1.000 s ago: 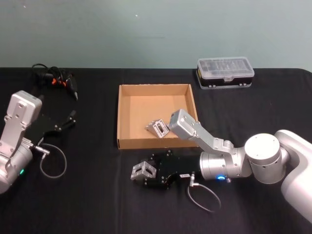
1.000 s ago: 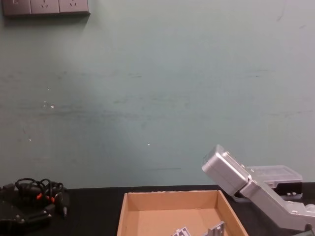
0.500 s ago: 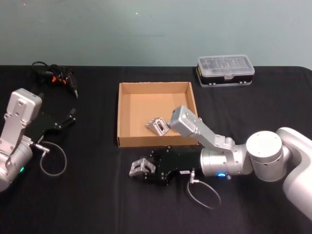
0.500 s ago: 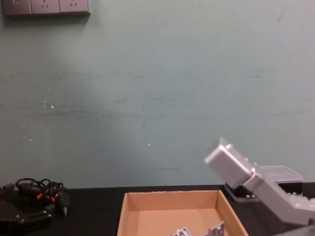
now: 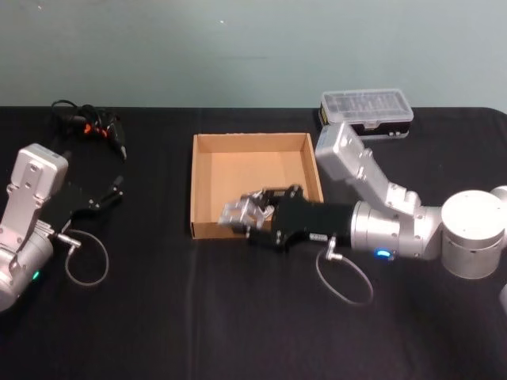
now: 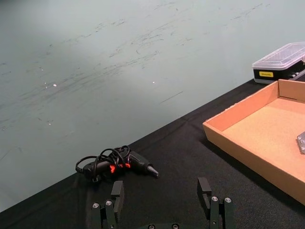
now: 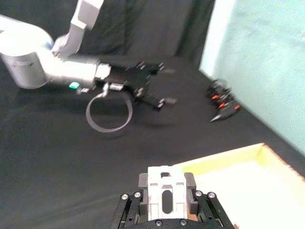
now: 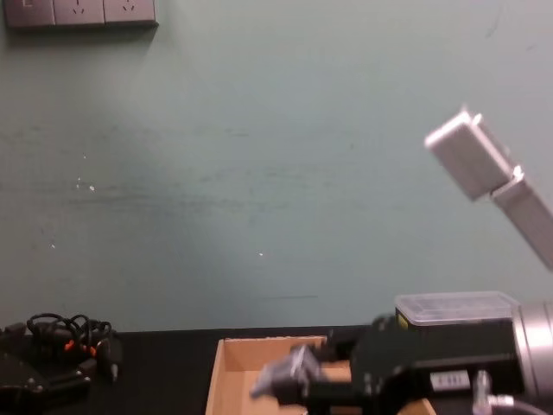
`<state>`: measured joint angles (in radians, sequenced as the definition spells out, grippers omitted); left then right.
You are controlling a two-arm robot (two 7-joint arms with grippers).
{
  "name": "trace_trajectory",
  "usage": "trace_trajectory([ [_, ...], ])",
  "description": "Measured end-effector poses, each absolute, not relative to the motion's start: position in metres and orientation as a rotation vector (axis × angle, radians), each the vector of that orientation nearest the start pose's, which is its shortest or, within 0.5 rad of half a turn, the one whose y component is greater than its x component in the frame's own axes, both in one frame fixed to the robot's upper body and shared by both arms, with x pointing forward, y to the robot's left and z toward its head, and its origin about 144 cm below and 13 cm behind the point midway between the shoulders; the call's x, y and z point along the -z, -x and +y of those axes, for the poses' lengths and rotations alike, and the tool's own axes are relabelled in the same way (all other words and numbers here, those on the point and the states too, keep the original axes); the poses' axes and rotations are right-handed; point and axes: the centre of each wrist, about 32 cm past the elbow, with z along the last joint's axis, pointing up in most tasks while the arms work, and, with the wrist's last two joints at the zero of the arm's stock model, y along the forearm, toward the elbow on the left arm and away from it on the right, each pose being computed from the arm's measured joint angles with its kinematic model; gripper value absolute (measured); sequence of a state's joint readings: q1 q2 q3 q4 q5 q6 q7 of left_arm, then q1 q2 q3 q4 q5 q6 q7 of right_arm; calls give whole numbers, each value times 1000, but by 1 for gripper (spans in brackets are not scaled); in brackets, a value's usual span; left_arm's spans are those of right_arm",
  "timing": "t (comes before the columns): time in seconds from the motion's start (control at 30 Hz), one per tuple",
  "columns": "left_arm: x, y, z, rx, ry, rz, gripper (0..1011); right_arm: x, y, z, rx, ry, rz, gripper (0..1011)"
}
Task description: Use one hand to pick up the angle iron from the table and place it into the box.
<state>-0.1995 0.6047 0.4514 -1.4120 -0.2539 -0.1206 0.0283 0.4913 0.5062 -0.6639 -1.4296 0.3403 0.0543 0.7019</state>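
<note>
Angle iron, a small silver L-shaped metal bracket with a slot (image 5: 238,212), now lifted clear of the flat black bench (image 5: 158,317) and carried up over the front wall of the shallow tan cardboard box (image 5: 207,170), where half a second ago sat low on the bench just short of that wall. Means pick-up done and transfer nearly over, by the look of it; only the last bit of travel inward and the letting go left. Held clenched between the jaws of the dark right gripper (image 5: 252,215), with the slotted face seen upright between the black fingers (image 7: 127,210) in the right wrist view. Right arm stretched level across the bench from the right, silver-grey forearm pointing left, boxy elbow link raised higher than before and standing tall near the clear-lidded black plastic organiser case (image 5: 366,112). Seen from the chest, hangs just above the box's near edge. A second silver bracket earlier visible inside the box now hidden behind the gripper, so cannot say how close the two are. Left gripper (image 6: 162,202) parked well off to the left over the bench, jaws spread and holding nothing, aimed toward a tangled black corded tool with orange marks (image 5: 89,127).
</note>
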Motion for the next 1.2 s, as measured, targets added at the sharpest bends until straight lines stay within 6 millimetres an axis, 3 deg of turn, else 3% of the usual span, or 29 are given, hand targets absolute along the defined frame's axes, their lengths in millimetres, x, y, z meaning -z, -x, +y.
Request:
trace_trajectory([
  [0.23, -1140, -489, 310, -1248, -305, -285, 1011, -1218, -548, -216, 481, 261, -196, 449],
  [0.5, -1140, -489, 310, -1248, -304, -285, 1011, -1215, -569, -192, 560, 267, -187, 449],
  [0.87, -1140, -489, 310, -1248, -304, -285, 1011, -1198, -591, -157, 597, 330, -152, 449],
  [1.2, -1140, -489, 310, -1248, -304, -285, 1012, -1185, -597, -148, 618, 387, -140, 449],
])
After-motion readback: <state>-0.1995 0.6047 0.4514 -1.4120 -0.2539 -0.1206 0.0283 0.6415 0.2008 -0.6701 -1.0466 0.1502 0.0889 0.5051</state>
